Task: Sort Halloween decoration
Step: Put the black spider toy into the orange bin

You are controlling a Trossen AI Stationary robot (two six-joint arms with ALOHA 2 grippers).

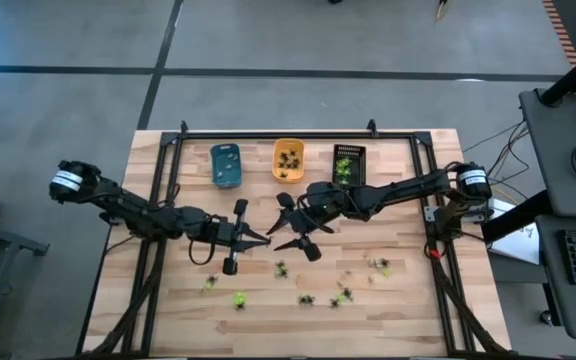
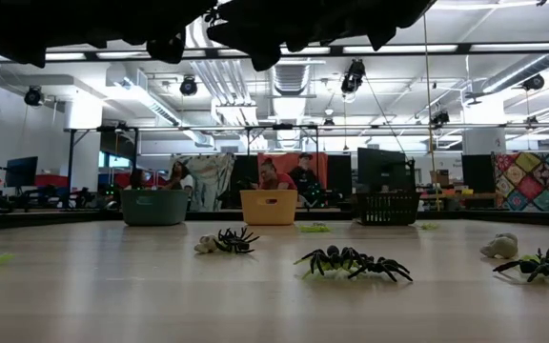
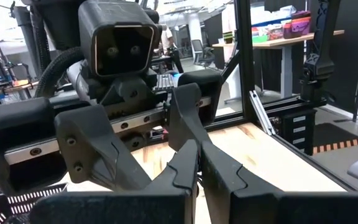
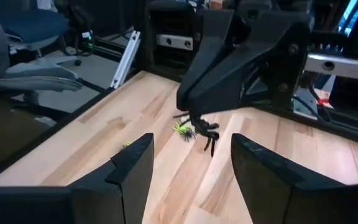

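Observation:
My left gripper point(image 1: 264, 238) is over the table's middle, shut on a small black spider point(image 4: 204, 132) that dangles from its fingertips. My right gripper point(image 1: 293, 225) faces it from the right, open. Its two fingers point(image 4: 138, 163) stand spread on either side of the spider without touching it. More Halloween decoration lies on the wood near the front: yellow-green figures point(image 1: 240, 298) and black spiders point(image 1: 308, 298). The low view shows a black spider point(image 2: 233, 240) and a black one lying on a green one point(image 2: 353, 262). My left gripper pinches the black spider's upper part point(image 4: 196, 121) between its two shut fingertips. The fingers reach in level from the table's left side. The spider hangs below the tips with its legs down, clear of the table.
Three small trays stand in a row at the far edge: blue point(image 1: 226, 164), orange point(image 1: 288, 160) and black point(image 1: 348, 165), each with figures inside. A black frame point(image 1: 298, 134) borders the table. A yellow-green figure point(image 4: 182, 127) lies on the wood under the grippers.

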